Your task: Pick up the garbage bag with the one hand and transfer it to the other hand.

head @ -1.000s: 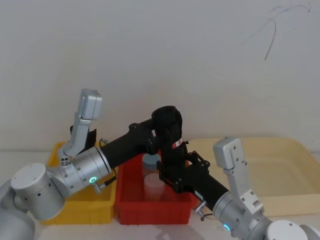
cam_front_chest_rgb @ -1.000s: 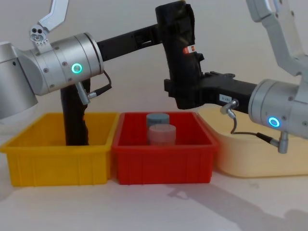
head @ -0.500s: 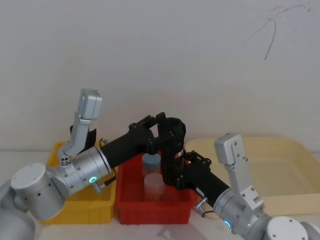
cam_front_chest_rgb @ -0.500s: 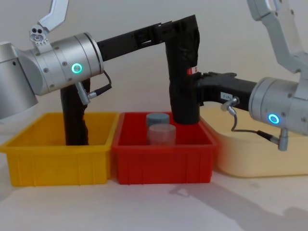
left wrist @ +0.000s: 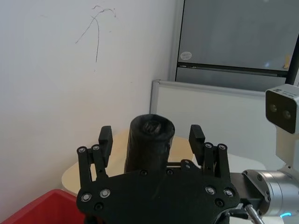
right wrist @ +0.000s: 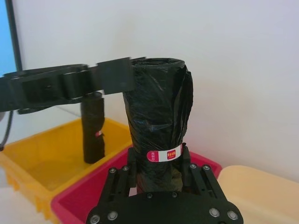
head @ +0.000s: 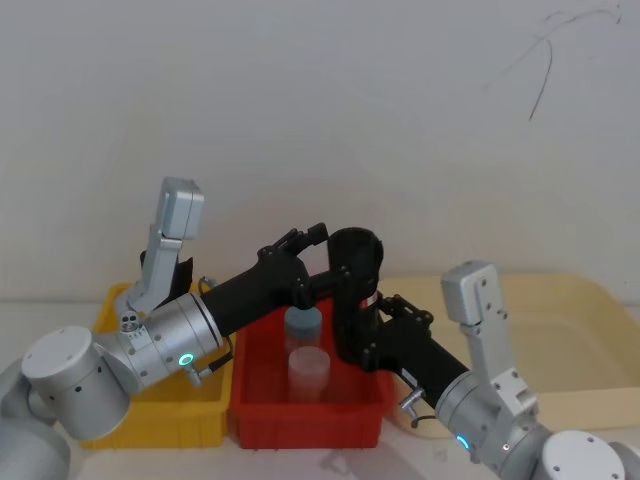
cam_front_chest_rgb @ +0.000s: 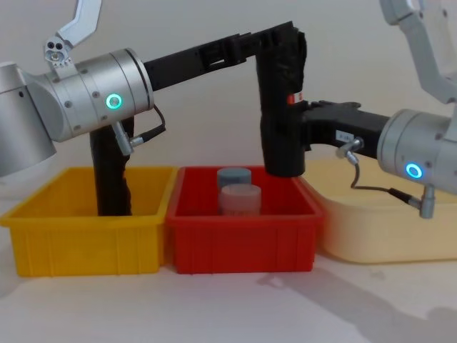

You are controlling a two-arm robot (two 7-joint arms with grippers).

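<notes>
**Reader:** Where was the garbage bag (cam_front_chest_rgb: 282, 86)?

**Desk:** It stood upright above the red bin's (cam_front_chest_rgb: 243, 250) right rear corner. The right gripper (right wrist: 159, 164) pinched it just below its label. Higher over the bin, the left gripper (left wrist: 150, 140) straddled the bag's top, fingers spread clear of the plastic.

**Reader:** What did the handover need?

**Desk:** Probably a steady right-hand pinch drawing the bag away to the right while the left stayed still, fingers wide, without snagging the crinkles.

**Reader:** And a second before?

**Desk:** The bag leaned, nearer the bin's middle, with the left gripper tight against its top.
</notes>
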